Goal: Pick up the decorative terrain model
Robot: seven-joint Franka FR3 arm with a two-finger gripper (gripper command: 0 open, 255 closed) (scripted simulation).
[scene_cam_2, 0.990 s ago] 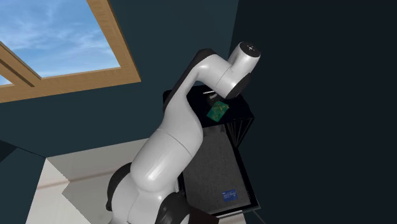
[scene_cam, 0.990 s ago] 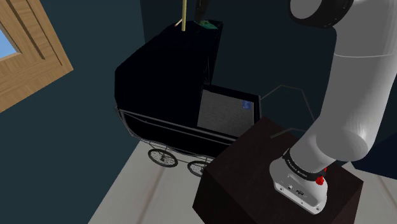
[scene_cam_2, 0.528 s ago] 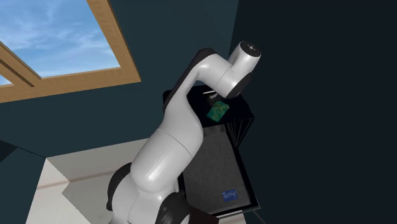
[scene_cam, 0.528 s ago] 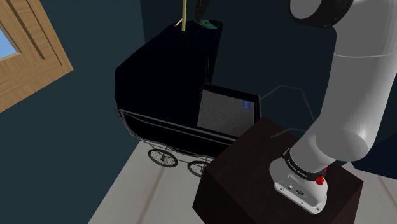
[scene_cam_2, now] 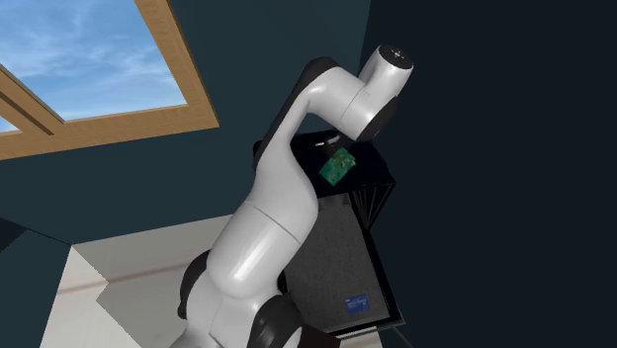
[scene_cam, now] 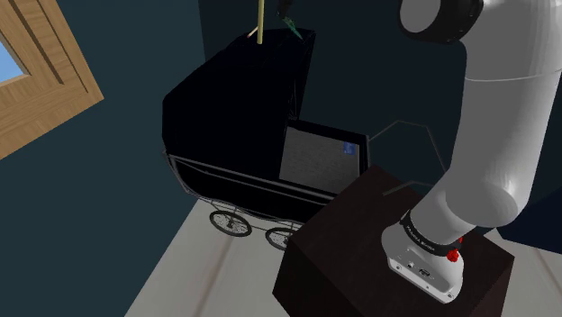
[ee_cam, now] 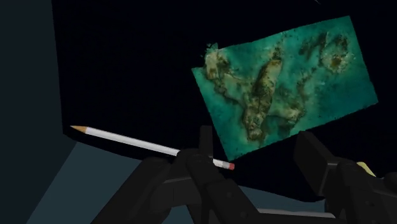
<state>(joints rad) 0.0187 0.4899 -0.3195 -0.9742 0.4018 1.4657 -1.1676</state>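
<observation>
The terrain model (ee_cam: 286, 83) is a flat green slab with brown relief. My gripper (ee_cam: 257, 151) is shut on its lower edge, one black finger (ee_cam: 203, 147) on each side. In the second exterior view the terrain model (scene_cam_2: 338, 166) hangs tilted under the arm's wrist, just above the black top of the pram (scene_cam_2: 371, 176). The shoulder view has the terrain model (scene_cam: 290, 18) at the top edge, over the pram's hood (scene_cam: 236, 90).
A white pencil (ee_cam: 149, 145) with a red eraser lies on the black top beside the fingers. A thin tan rod (scene_cam: 259, 22) stands on the hood. The pram has a grey panel (scene_cam: 311, 155) with a small blue card (scene_cam: 347, 149). The dark stand (scene_cam: 351, 239) is close in front.
The arm has risen and the terrain model has gone up with it, off the pram's top. The pram and the tan rod have not moved.
</observation>
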